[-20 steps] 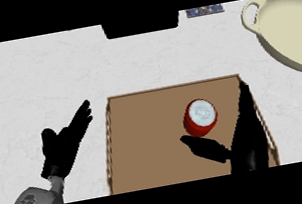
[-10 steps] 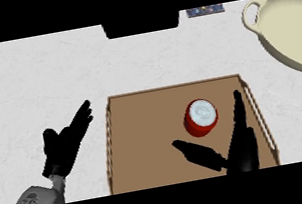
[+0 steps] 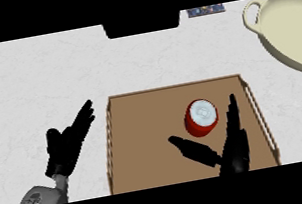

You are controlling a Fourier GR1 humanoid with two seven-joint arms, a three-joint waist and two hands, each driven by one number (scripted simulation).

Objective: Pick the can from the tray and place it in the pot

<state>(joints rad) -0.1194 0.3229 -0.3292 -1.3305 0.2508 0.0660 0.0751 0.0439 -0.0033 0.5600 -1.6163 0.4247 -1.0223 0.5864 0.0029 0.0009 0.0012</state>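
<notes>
A red can (image 3: pixel 202 117) with a pale, shiny lid is seen standing upright on a flat brown rectangular tray (image 3: pixel 141 136), towards its far right quarter. The right hand (image 3: pixel 233 156) is held open above the tray, nothing grasped, the straight fingers (image 3: pixel 231 115) just beside the can's right flank and the thumb (image 3: pixel 192 150) spread wide to the near left; whether contact is made cannot be told. For a sound pick, the can's smooth round wall would best be enclosed from both sides before lifting, and the tray's raised rim cleared on the way to the glossy cream pot (image 3: pixel 298 27), well apart at the far right. The left hand (image 3: pixel 68 146) is rested open on the white marbled counter (image 3: pixel 45 82), left of the tray.
</notes>
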